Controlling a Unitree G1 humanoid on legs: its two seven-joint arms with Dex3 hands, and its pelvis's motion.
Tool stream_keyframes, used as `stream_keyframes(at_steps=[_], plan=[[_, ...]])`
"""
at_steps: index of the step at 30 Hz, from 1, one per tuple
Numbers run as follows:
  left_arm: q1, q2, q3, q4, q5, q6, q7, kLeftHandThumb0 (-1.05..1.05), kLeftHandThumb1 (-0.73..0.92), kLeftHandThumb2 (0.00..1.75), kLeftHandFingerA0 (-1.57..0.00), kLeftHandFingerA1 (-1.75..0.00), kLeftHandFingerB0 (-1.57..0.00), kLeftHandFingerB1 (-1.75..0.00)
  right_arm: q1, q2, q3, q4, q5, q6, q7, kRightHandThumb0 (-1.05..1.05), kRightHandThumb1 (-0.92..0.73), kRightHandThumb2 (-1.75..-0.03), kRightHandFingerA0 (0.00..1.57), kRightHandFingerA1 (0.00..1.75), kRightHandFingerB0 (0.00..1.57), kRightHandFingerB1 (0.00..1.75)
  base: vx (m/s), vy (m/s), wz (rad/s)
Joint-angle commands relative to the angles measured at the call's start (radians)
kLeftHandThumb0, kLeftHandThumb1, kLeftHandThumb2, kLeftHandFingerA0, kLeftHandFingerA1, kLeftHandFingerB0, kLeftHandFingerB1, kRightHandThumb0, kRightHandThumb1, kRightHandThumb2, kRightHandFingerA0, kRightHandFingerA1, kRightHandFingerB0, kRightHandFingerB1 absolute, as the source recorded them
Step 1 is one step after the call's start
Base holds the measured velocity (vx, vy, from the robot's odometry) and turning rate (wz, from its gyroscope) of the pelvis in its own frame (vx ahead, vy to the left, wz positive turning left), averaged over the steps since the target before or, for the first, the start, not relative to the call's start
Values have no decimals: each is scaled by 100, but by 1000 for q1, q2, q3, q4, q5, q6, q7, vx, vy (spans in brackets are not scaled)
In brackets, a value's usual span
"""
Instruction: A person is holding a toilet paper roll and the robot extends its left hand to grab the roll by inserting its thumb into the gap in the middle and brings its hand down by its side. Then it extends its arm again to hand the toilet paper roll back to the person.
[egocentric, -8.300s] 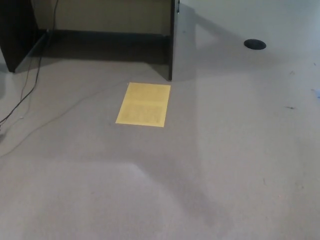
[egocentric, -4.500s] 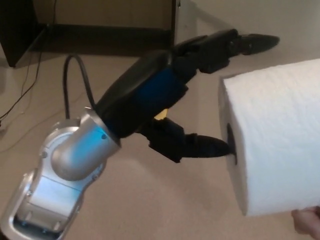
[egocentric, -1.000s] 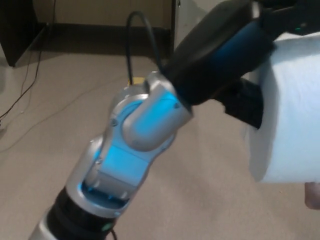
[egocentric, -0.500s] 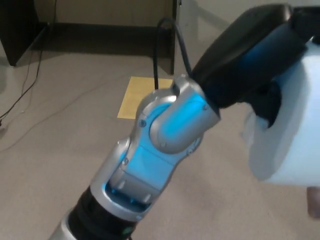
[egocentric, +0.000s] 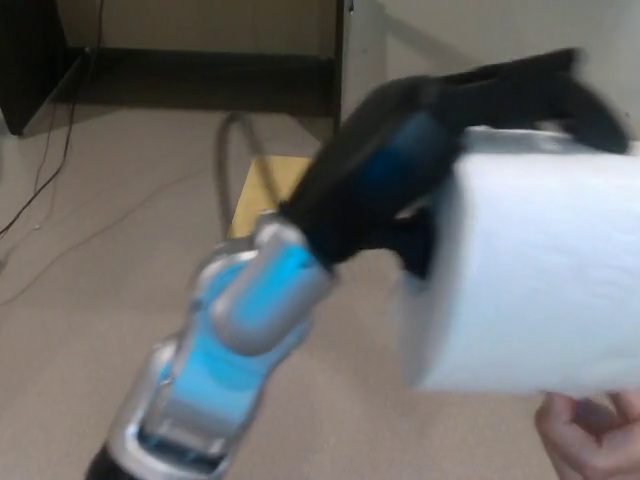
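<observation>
Item: toilet paper roll (egocentric: 535, 275) in my left hand (egocentric: 420, 170), right half of the scene, picture blurred by motion.

Detail: I had the left hand clamped on the roll, black fingers (egocentric: 530, 85) laid across its top and the thumb (egocentric: 418, 245) pressed into the roll's near-left end face where the core sits; the core itself was hidden. The silver-and-blue forearm (egocentric: 235, 330) ran up from the near left. A person's hand (egocentric: 590, 435) showed at the near right corner, just under the roll; I could not tell whether it touched. A yellow sheet (egocentric: 265, 190) lay on the floor (egocentric: 90, 300) behind the arm, with a dark desk (egocentric: 200, 60) at the far side. My right hand was out of sight.
</observation>
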Motion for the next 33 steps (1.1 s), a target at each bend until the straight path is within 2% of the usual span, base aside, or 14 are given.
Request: stream_keyframes(at_steps=[1, 7, 8, 11, 12, 14, 15, 16, 17, 22, 24, 27, 30, 33], plan=[[74, 85, 155, -21, -131, -81, -18, 10, 57, 105, -98, -119, -88, -110, -13, -17, 2, 0, -3, 20, 20, -35, -66, -60, 70, 60, 58, 45, 0, 0, 0], [183, 188, 349, -74, -198, -52, -33, 9, 58, 106, -108, -115, -91, -107, -28, -38, 12, -2, -12, 14, 25, -37, -67, -60, 70, 64, 59, 45, 0, 0, 0], [226, 201, 377, -80, -219, -52, -39, 5, 68, 89, -105, -118, -88, -112, -27, -40, 10, -1, -9, 17, 26, -37, -67, -60, 71, 66, 59, 45, 0, 0, 0], [366, 229, 446, -51, -246, -106, -45, 8, 72, 85, -99, -122, -85, -111, -23, -48, 14, -3, -13, 13, 23, -37, -67, -60, 70, 63, 59, 45, 0, 0, 0], [450, 238, 483, -1, -243, -153, -40, -6, 84, 68, -94, -126, -84, -114, -23, -49, 15, -3, -14, 16, 19, -37, -66, -60, 71, 62, 58, 45, 0, 0, 0], [488, 245, 498, 24, -246, -180, -37, -6, 84, 68, -94, -126, -84, -114, -23, -49, 17, -3, -14, 17, 18, -37, -66, -60, 71, 62, 58, 45, 0, 0, 0], [550, 271, 527, 134, -218, -271, -28, 2, 74, 77, -101, -118, -85, -108, -24, -49, 17, -4, -13, 20, 21, -35, -67, -60, 70, 61, 58, 44, 0, 0, 0], [605, 292, 542, 256, -171, -358, 5, -4, 79, 70, -103, -117, -86, -107, -26, -58, 13, -5, -9, 17, 27, -35, -67, -60, 71, 65, 59, 45, 0, 0, 0], [626, 308, 550, 360, -154, -417, 28, 8, 73, 76, -103, -112, -88, -106, -30, -60, 9, -4, -6, 23, 30, -36, -67, -60, 71, 63, 58, 44, 0, 0, 0], [654, 380, 527, 728, -25, -528, 186, 7, 73, 76, -101, -111, -88, -105, -44, -82, 4, -2, -3, 28, 44, -36, -68, -61, 69, 56, 57, 44, 0, 0, 0], [699, 409, 494, 933, 40, -512, 306, 3, 78, 72, -90, -120, -84, -108, -38, -83, 8, -3, -9, 18, 30, -35, -68, -60, 71, 59, 57, 45, 0, 0, 0], [721, 428, 447, 1018, 91, -477, 387, 0, 79, 69, -88, -124, -84, -105, -26, -84, 0, -5, 0, 4, 27, -34, -67, -60, 69, 62, 58, 45, 0, 0, 0], [717, 452, 384, 1115, 143, -454, 459, -1, 78, 68, -89, -116, -85, -103, -20, -84, -4, -7, 3, 13, 18, -35, -68, -61, 68, 58, 57, 44, 0, 0, 0], [691, 471, 358, 1189, 119, -418, 415, -8, 82, 64, -87, -116, -77, -105, -12, -83, -10, -8, 7, 8, 1, -36, -67, -61, 72, 67, 57, 43, 0, 0, 0]])
